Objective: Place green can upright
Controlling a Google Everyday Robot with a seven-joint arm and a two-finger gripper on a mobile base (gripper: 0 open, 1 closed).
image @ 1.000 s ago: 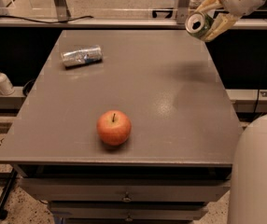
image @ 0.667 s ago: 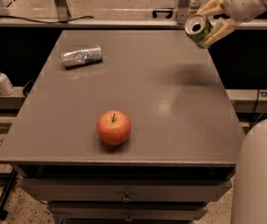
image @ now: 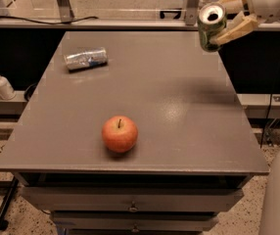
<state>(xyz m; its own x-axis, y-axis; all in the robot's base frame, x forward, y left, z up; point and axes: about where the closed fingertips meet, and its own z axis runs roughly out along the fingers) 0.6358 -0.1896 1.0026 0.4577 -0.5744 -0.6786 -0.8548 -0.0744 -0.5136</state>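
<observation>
The green can [image: 210, 26] is held in the air above the table's far right corner, its silver top with the dark opening tilted towards the camera. My gripper [image: 226, 19] reaches in from the upper right, and its pale fingers [image: 236, 29] are shut on the can's sides. The can hangs clear of the grey table [image: 179, 97] and touches nothing else.
A silver can with blue markings [image: 85, 58] lies on its side at the table's far left. A red apple [image: 119, 133] sits near the front middle. A white spray bottle [image: 1, 83] stands on a ledge left of the table. Drawers run under the front edge.
My gripper has turned the can more towards upright and shifted it slightly; its silver top now faces up more. The apple and silver can have not moved.
</observation>
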